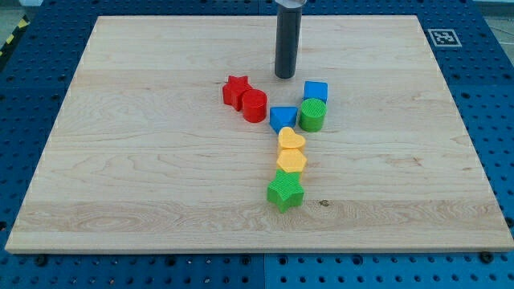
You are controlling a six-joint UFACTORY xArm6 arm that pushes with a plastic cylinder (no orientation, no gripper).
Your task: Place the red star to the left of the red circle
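Note:
The red star (235, 90) sits on the wooden board (120, 160) just above and left of the red circle (254, 105), touching it. My tip (285, 75) is the lower end of the dark rod. It stands up and to the right of both red blocks, apart from them, and left of the blue cube (316, 90).
A blue triangle-like block (282, 118) and a green cylinder (312, 115) lie right of the red circle. Below them a yellow heart (291, 140), a yellow hexagon (291, 161) and a green star (285, 192) form a column. A marker tag (441, 37) is at the top right corner.

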